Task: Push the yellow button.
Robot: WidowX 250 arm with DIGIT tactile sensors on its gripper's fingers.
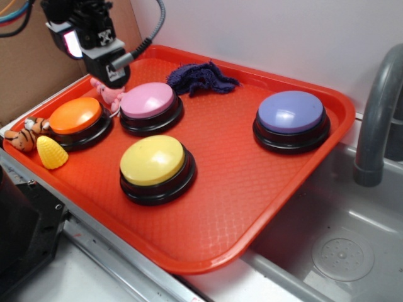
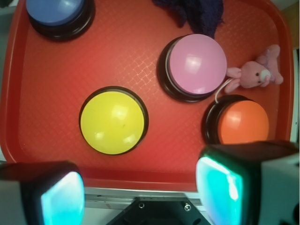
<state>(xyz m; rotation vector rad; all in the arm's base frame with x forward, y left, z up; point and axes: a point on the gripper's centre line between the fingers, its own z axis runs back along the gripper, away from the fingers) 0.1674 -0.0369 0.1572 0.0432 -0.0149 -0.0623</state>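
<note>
Claw (image 2: 140, 192) spread, pads (image 2: 220, 187) apart with nothing between, hovering high over the tray's (image 1: 252, 189) front-left edge, clear of everything. Yellow button (image 1: 153, 160) sits at the tray's near-centre, dome up, round so no long axis; glossy yellow dome on black circular base, untouched. Four buttons total: yellow, orange (image 1: 75, 116), pink (image 1: 147, 100), purple (image 1: 290, 111). One each otherwise: yellow corn toy (image 1: 51, 153) and tiger toy (image 1: 28, 134) at left edge, pink bunny (image 1: 108, 93) beside the pink button, purple cloth (image 1: 201, 78) at rear. Sink (image 1: 340, 251) to the right.
</note>
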